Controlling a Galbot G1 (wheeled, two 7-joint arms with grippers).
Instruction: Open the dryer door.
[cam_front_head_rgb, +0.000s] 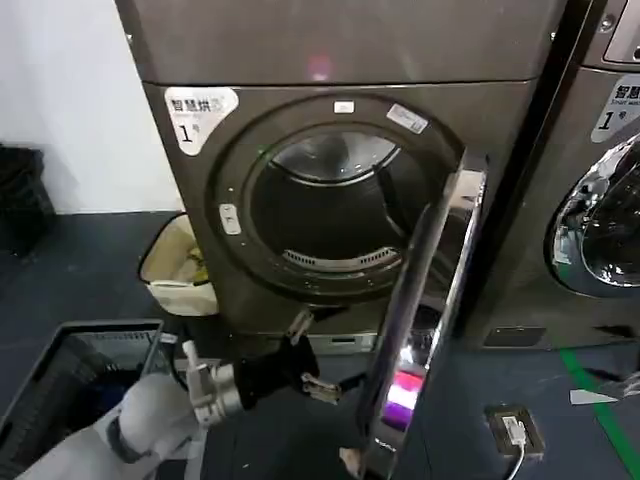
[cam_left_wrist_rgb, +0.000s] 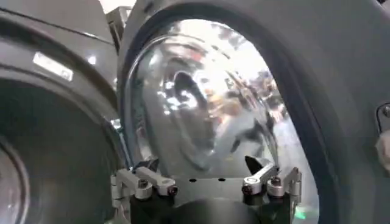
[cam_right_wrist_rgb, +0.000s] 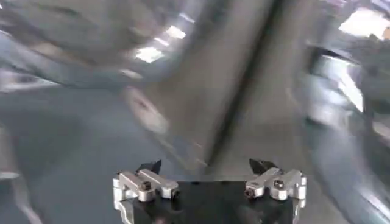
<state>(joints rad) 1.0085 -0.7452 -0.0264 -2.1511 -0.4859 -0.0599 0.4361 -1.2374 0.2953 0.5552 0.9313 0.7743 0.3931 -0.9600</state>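
Note:
The dryer door (cam_front_head_rgb: 425, 300) stands swung out to the right of the drum opening (cam_front_head_rgb: 335, 210), and from the head view I see it nearly edge-on, its chrome rim catching a pink glint. My left gripper (cam_front_head_rgb: 312, 357) hangs open, low in front of the machine and just left of the door's lower edge, holding nothing. In the left wrist view the open left gripper (cam_left_wrist_rgb: 204, 167) faces the door's domed glass (cam_left_wrist_rgb: 207, 103) inside its grey inner frame (cam_left_wrist_rgb: 341, 91). The right gripper (cam_right_wrist_rgb: 204, 167) is open and empty before blurred metal fronts.
A second machine (cam_front_head_rgb: 600, 220) with a similar chrome door stands at the right. A white bin (cam_front_head_rgb: 180, 265) sits beside the dryer's left foot. A dark laundry basket (cam_front_head_rgb: 70, 380) is at the lower left. A plug with its cable (cam_front_head_rgb: 515, 430) and green floor tape (cam_front_head_rgb: 600, 400) lie at the right.

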